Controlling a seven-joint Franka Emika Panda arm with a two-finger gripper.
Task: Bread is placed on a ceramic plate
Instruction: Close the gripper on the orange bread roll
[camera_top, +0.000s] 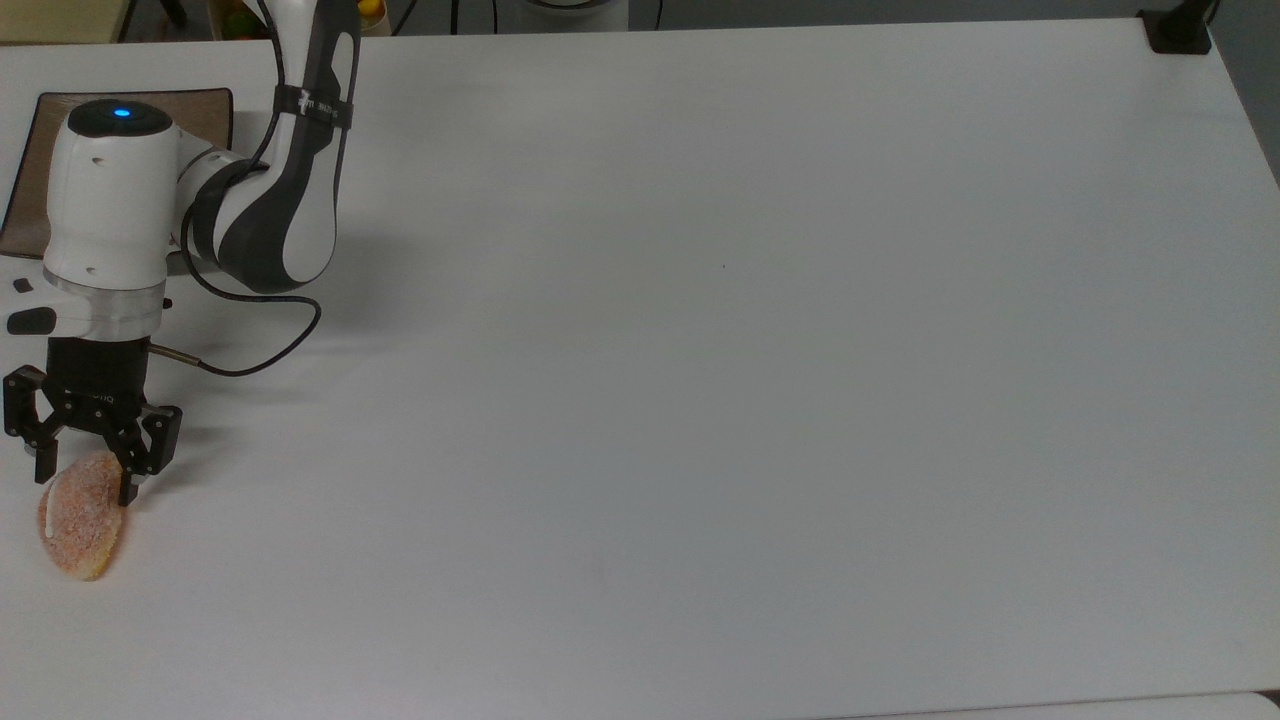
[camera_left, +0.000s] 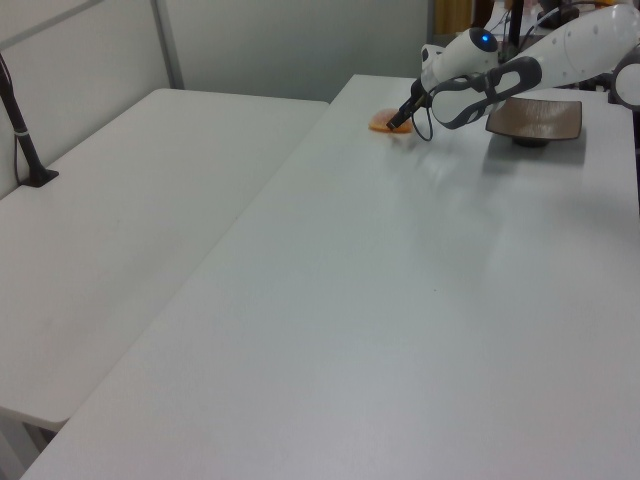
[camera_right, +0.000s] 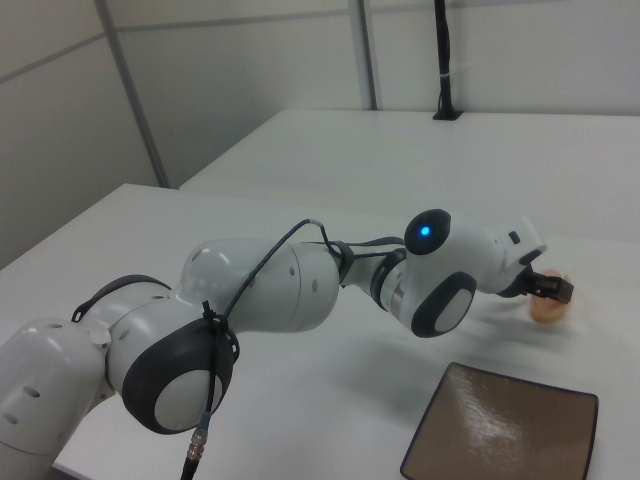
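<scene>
Landmark: the bread (camera_top: 82, 516), a small sugar-speckled orange bun lying on the white bench (camera_top: 760, 380) at the top view's lower left.
Hand: the hand (camera_top: 84, 478) is directly over the bread's upper end, fingers (camera_top: 128, 482) spread wide to either side of it, tips low around the bun, not pinching it.
Arm: the white arm (camera_top: 250, 200) stretches from the bread toward the bench's far edge.
Ceramic plate: the ceramic plate (camera_top: 25, 200), square and brown, sits beyond the bread on the bench, well apart from it, partly behind the arm.
</scene>
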